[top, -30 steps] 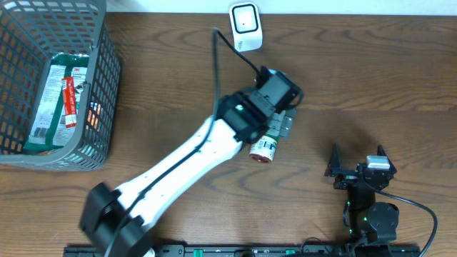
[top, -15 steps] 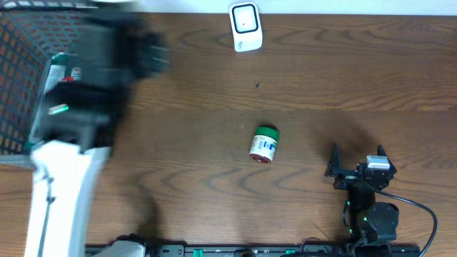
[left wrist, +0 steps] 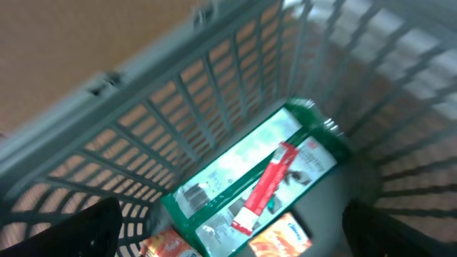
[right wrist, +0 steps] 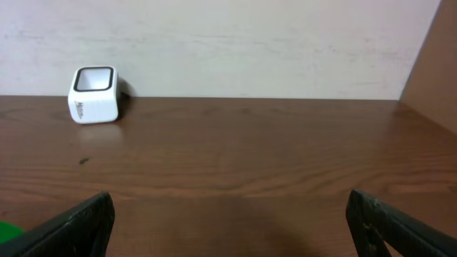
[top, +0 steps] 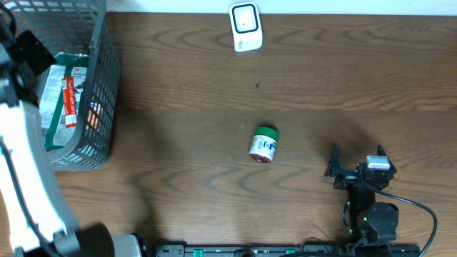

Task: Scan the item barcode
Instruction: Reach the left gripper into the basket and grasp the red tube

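Left pincer [left wrist: 228, 214]: mine, released, the two dark fingers [left wrist: 93, 228] spread to the bottom corners of my wrist view with nothing between them

Where it hangs: above the open grey basket [top: 100, 86] at the far left of the surface [top: 178, 86], looking down into it, my white arm [top: 21, 164] reaching up along the left edge

In the basket: a flat green-edged packet [left wrist: 235, 178] lying on the bottom with a red tube [left wrist: 268, 185] across it; an orange packet [left wrist: 278, 239] just beside its near end

Right pincer [right wrist: 230, 196]: also mine, released and empty, jaws wide, parked low at the near right of the surface and facing the back wall [right wrist: 250, 43]

Bottle [top: 264, 144]: the thing to scan, small, green cap and white label with blue print, lying on its side on bare wood near the middle of the surface, cap toward the far edge; neither pincer touches it, and it sits well apart from the basket

Its barcode: too small to tell which way it faces

Scanner [top: 245, 26]: white box with a dark window, standing at the far edge, well apart from the bottle, nothing in front of it

Right wrist view: the scanner sits far off to the left, and only a green sliver shows at the bottom left corner
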